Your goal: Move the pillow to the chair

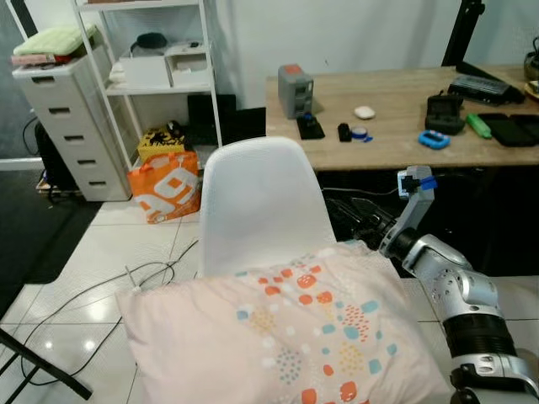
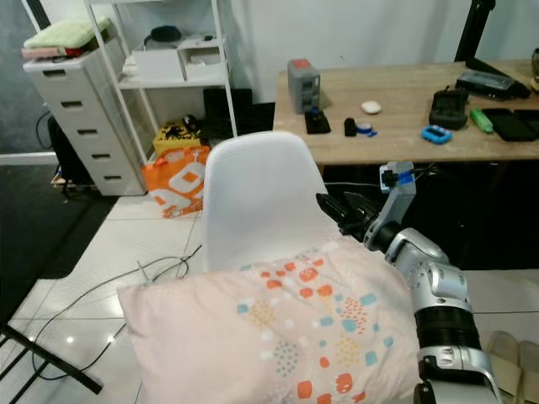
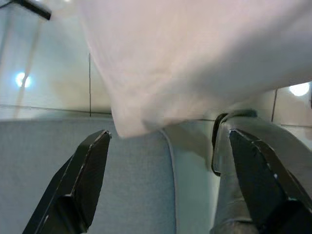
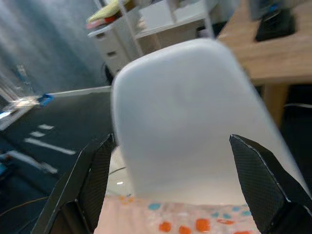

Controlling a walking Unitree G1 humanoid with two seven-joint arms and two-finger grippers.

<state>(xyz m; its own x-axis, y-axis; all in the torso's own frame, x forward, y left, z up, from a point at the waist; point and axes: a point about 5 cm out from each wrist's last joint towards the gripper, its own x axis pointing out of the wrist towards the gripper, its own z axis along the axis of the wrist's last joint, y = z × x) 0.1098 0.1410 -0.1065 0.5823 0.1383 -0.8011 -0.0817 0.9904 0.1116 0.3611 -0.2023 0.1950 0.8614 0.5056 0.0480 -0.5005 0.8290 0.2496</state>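
Note:
A pale pink pillow (image 1: 295,337) with orange and blue dot patterns spreads across the near foreground, its far edge against the white plastic chair (image 1: 261,202). My right gripper (image 2: 341,210) is at the pillow's far right corner, beside the chair. In the right wrist view its fingers (image 4: 97,170) stand open, with the chair back (image 4: 180,107) ahead of them and the pillow (image 4: 185,222) just below. My left gripper (image 3: 169,132) is above the pillow's near edge and open. The pillow's near corner lies ahead of and below its fingertips, with nothing between them. What bears the pillow is hidden.
A wooden desk (image 1: 396,143) with several small items stands behind the chair. A white shelf (image 1: 160,67) and grey drawers (image 1: 63,118) are at the back left, with an orange bag (image 1: 164,185) on the floor. Cables (image 1: 101,290) cross the tiles; a black stand leg (image 1: 42,366) lies at the near left.

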